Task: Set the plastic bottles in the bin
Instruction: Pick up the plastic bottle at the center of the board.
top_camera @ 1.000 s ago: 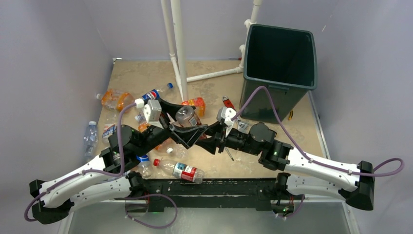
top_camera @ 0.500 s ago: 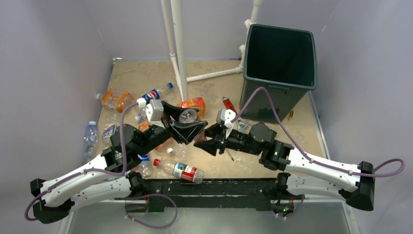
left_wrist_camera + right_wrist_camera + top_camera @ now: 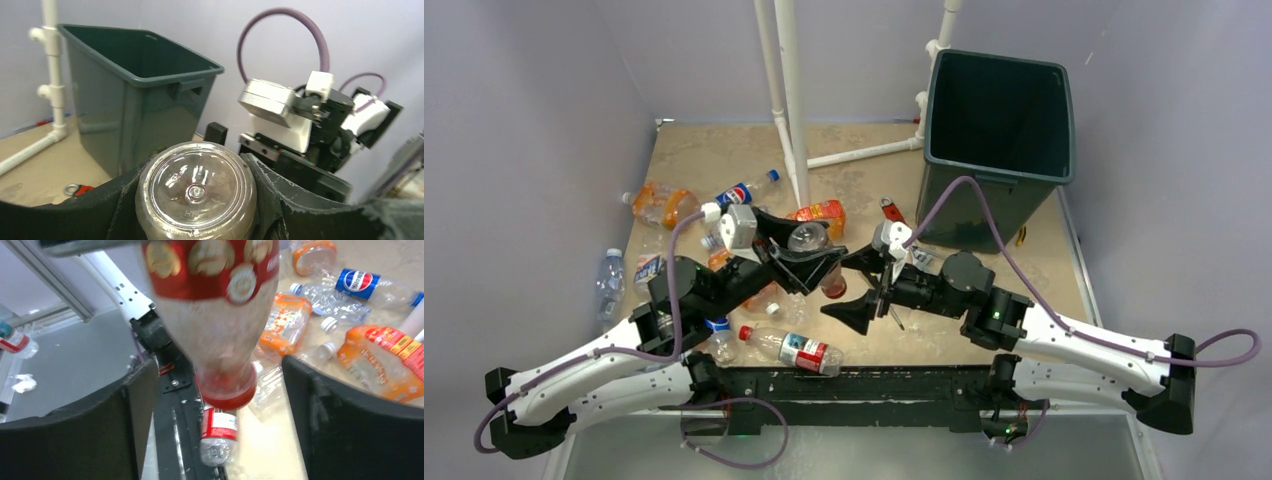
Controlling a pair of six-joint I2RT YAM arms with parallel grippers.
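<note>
Now, left end effector (image 3: pixel 807 252) pinches a red-labelled plastic bottle (image 3: pixel 829 280) above the worktop (image 3: pixel 864 160).
Its cap hangs downward, just beside the spread right end effector (image 3: pixel 856 286); the bin (image 3: pixel 984 205) stands far right.

Glossy clear plastic bottle (image 3: pixel 196 195), smooth dark plastic bin (image 3: pixel 135 95).

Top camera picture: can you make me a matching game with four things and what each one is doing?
Things:
1. left gripper
2. right gripper
3. bin
4. Pepsi bottle

States:
a. lying on the table
b. open wide
c. standing upright, far right
d. shut on the red-labelled bottle

Pairs: 1-d, 2-b, 3-c, 4-a.
</note>
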